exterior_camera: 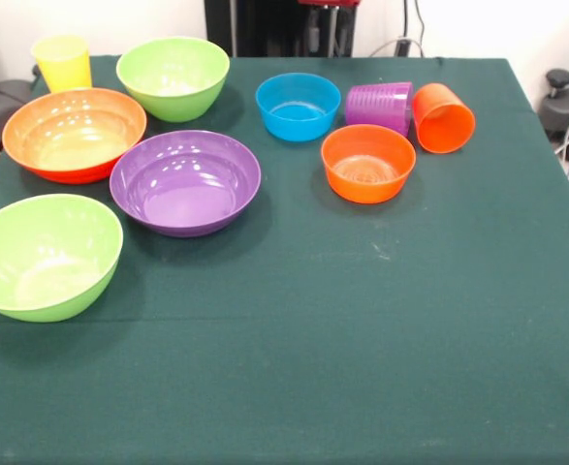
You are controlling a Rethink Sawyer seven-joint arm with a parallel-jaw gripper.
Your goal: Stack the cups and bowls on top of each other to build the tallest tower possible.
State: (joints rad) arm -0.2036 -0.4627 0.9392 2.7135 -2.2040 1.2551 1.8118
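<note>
In the front view all pieces stand apart on the green table (362,320). A yellow cup (62,62) stands upright at the far left. A purple ribbed cup (380,105) and an orange cup (444,117) lie on their sides at the far right. A large orange bowl (74,134), a large purple bowl (185,181) and two lime green bowls (173,77) (44,255) sit on the left. A small blue bowl (298,106) and a small orange bowl (367,162) sit in the middle. The pink bowl is out of view. The gripper does not show.
The robot's dark pedestal (284,24) stands at the table's far edge. A black chair or stand (565,102) is off the table's right side. Cables hang at the far right.
</note>
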